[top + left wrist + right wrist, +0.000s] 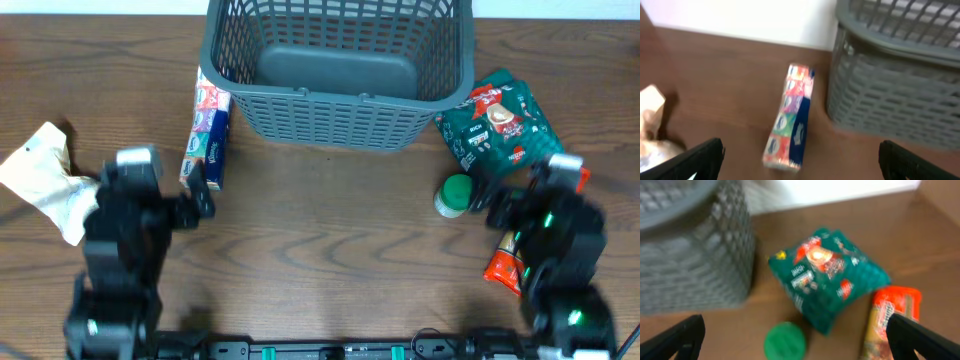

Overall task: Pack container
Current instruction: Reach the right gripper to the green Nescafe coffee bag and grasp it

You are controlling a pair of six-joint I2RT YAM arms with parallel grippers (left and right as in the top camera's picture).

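My left tool [198, 195] is spread wide and grips nothing. Its fingers [702, 157] point at a long multicoloured tissue pack [790, 122] lying on the brown wooden bench [330, 220]. My right tool [492, 198] is spread just as wide and is also empty, facing a round green cap [785, 341] and a dark green foil packet [827, 282]. Both arms reach from the 6 o'clock edge, the left at 8 o'clock and the right at 4. The large grey plastic lattice basket [330, 115] stands at 12 o'clock.

Overhead, the top edge cuts off the far side of the basket [335, 120]. My right arm [560, 250] hides part of the orange packet [503, 268]. Blur makes the tissue pack [789, 120] hard to read.
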